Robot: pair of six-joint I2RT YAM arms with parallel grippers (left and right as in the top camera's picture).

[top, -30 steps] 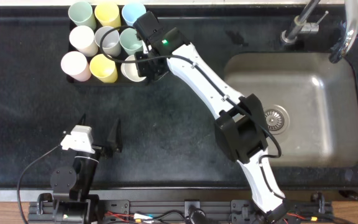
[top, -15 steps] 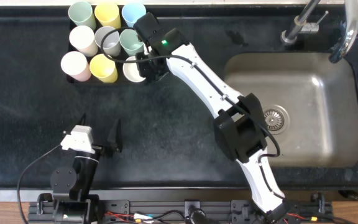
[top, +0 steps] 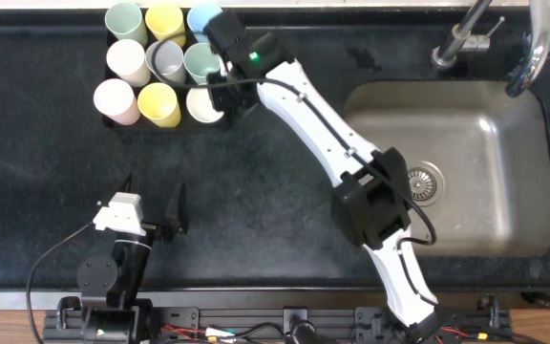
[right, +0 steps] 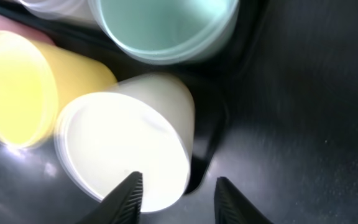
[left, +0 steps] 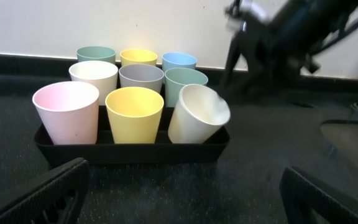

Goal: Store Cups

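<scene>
Cream cup sits tilted in the tray, front-right slot. Eight other cups stand upright in the rest. Tray is at the desk back-left corner. Your right gripper is at the cream cup's rim, fingers spread, not pinching. Your left gripper is near the front-left edge, fingers spread.

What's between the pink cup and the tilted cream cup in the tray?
One upright yellow cup, front row; the left wrist view shows it.
</scene>
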